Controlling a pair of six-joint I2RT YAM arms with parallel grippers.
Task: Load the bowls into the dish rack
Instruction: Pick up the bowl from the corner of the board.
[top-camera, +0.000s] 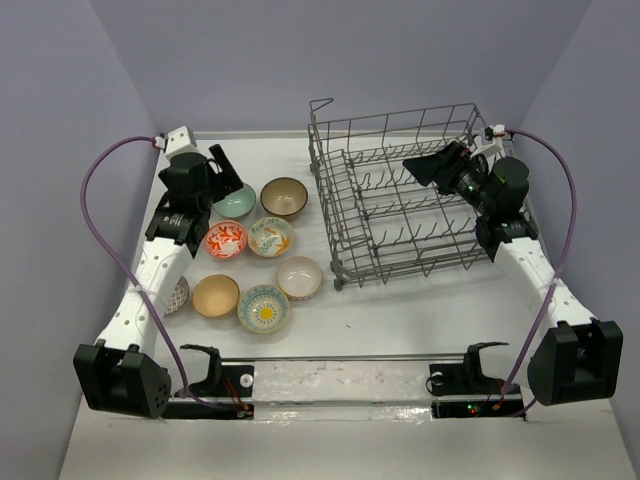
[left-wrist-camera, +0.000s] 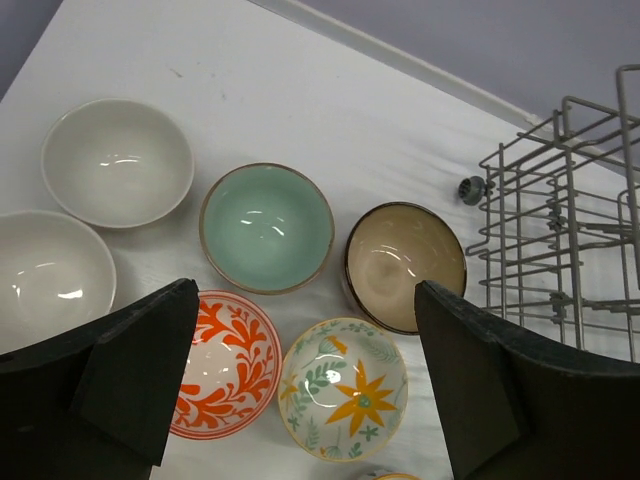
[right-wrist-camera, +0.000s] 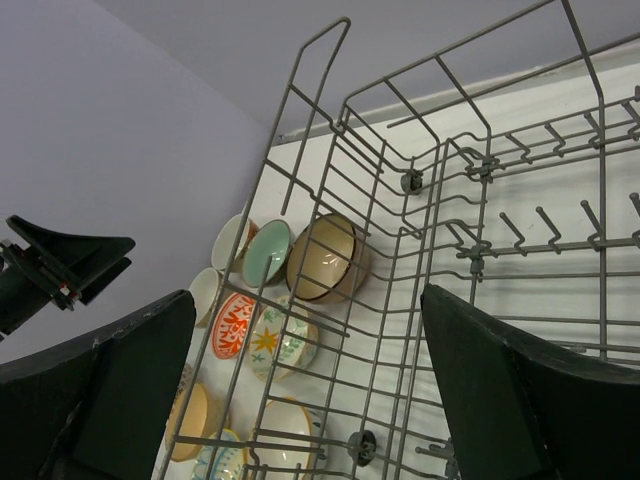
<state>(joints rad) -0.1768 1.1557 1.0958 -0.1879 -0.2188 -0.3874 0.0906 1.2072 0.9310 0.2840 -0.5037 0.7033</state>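
**Left gripper** (left-wrist-camera: 305, 295): you held it spread wide and empty, above the bowls on the counter (top-camera: 420, 320).
- Directly under it: a red-orange patterned bowl (left-wrist-camera: 225, 365) by the left finger, and a cream floral bowl (left-wrist-camera: 342, 390) between the fingers.
- Just past the fingertips: a teal bowl (left-wrist-camera: 266, 227), with a brown bowl (left-wrist-camera: 405, 265) to its right.
- Farther left of the fingertips: two white bowls (left-wrist-camera: 117, 162), side by side.
- Behind the gripper, toward the arm's base: a tan bowl (top-camera: 216, 296), a blue-rimmed bowl with a yellow centre (top-camera: 263, 308) and a pale bowl (top-camera: 300, 277).
- Every bowl listed stood upright on the counter, outside the rack.

**Right gripper** (right-wrist-camera: 308, 298): you held it spread wide too, gripping nothing.
- Under and ahead of it: the dish rack (top-camera: 398, 265), its grey wire wall between the fingers and the bowls beyond.
- The rack stood to the right of your left gripper, its nearest corner close to the brown bowl.
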